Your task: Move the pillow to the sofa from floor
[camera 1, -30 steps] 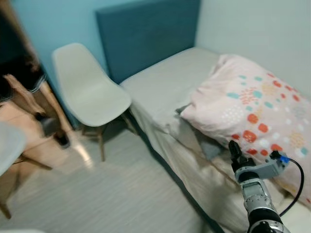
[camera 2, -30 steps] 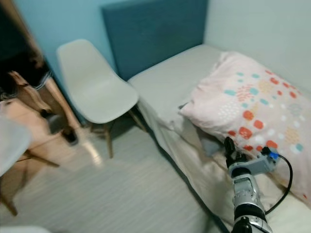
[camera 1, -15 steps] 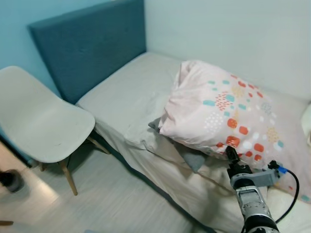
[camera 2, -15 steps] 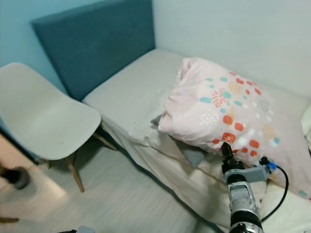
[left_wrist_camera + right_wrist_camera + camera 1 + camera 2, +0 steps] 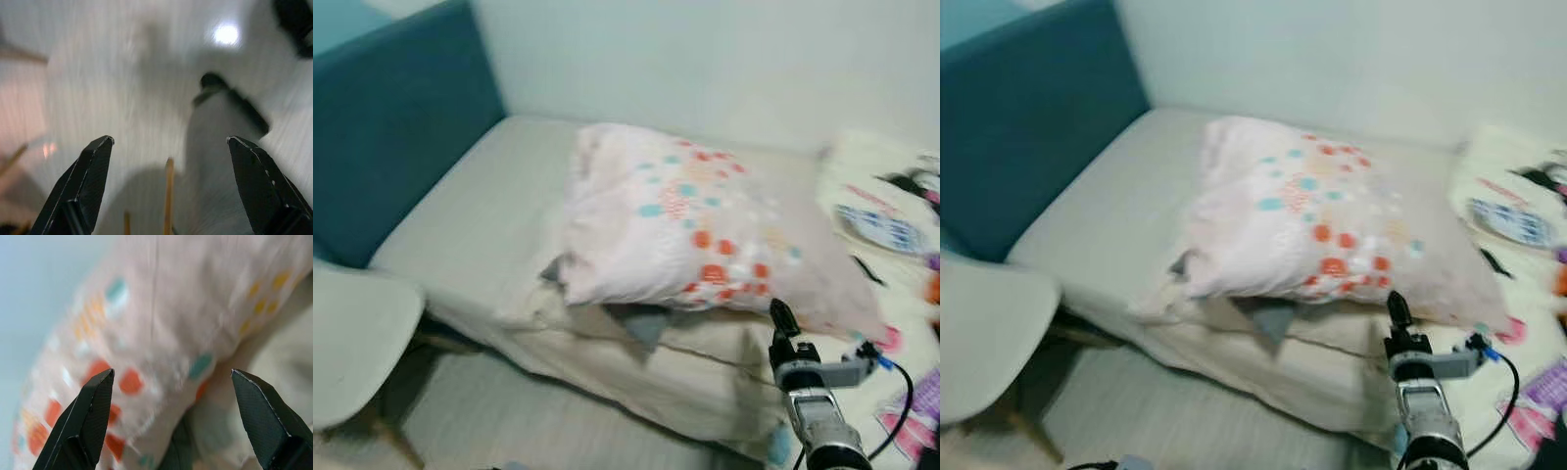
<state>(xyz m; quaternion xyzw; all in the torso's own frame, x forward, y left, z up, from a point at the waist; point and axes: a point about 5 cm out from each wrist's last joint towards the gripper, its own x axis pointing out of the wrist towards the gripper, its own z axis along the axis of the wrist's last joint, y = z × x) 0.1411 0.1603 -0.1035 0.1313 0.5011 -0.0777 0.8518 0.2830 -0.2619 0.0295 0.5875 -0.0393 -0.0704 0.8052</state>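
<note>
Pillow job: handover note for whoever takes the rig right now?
Right hand: open, empty, raised in front of the robot just short of the pillow's near edge.
Left hand: open, empty, pointing at the floor, moving.
Pillow: pink with coloured dots, lying on the light mattress beside the blue headboard, not on the floor.
Done: pillow looks already placed.
Left: confirm this surface is the intended sofa; views are blurred, so let the camera settle first.

The pillow [image 5: 690, 220] blocks the sofa's [image 5: 460, 220] middle; bare cushion lies left.
</note>
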